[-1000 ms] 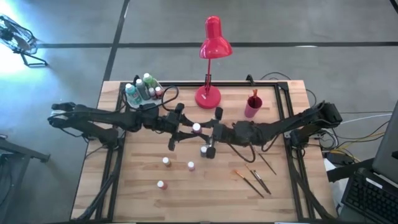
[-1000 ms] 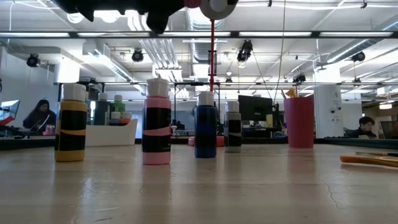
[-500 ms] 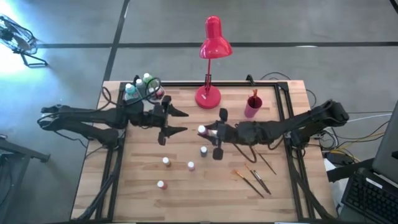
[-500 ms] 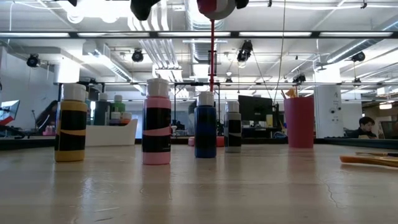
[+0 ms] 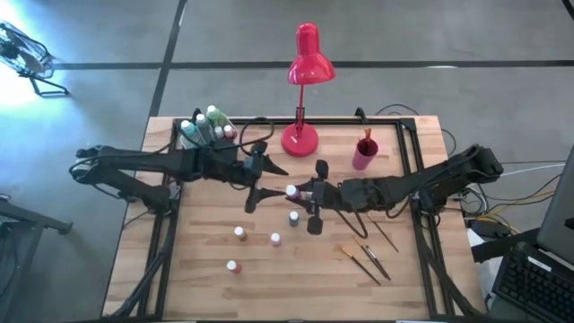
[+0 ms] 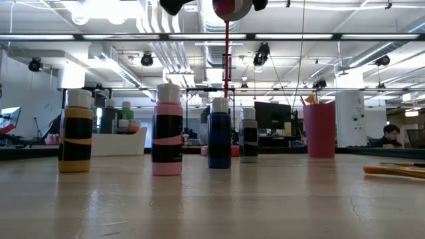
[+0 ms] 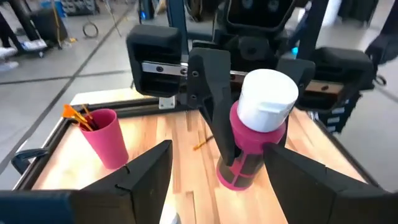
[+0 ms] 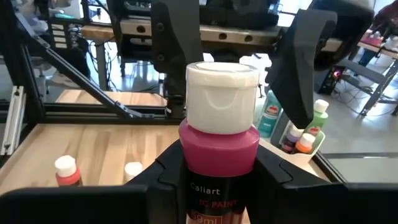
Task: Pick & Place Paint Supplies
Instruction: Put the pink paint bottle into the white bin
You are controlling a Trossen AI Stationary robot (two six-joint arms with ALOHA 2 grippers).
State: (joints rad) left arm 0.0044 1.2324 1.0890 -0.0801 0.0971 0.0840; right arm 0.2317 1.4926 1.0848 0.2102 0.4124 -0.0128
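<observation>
Wooden table (image 5: 206, 278) fills centre frame, high view. Red lamp (image 5: 305, 67) at top centre, pink cup (image 5: 363, 154) right of it. Left gripper (image 5: 260, 179) mid-frame, fingers spread wide, holding nothing, facing the magenta bottle (image 5: 291, 191). Right gripper (image 5: 303, 192) clamped on that bottle, lifted off the table. Four small bottles (image 5: 273, 239) standing lower centre, brushes (image 5: 366, 260) lower right.

Reading now off the pink paint bottle (image 8: 219, 158): its dark label shows white lettering that looks like "Caliart", with a red line under it that seems to say "PAINT", partly cut off. Labels on the other bottles, on the table and back in the tray, are too small or too blurred to read
</observation>
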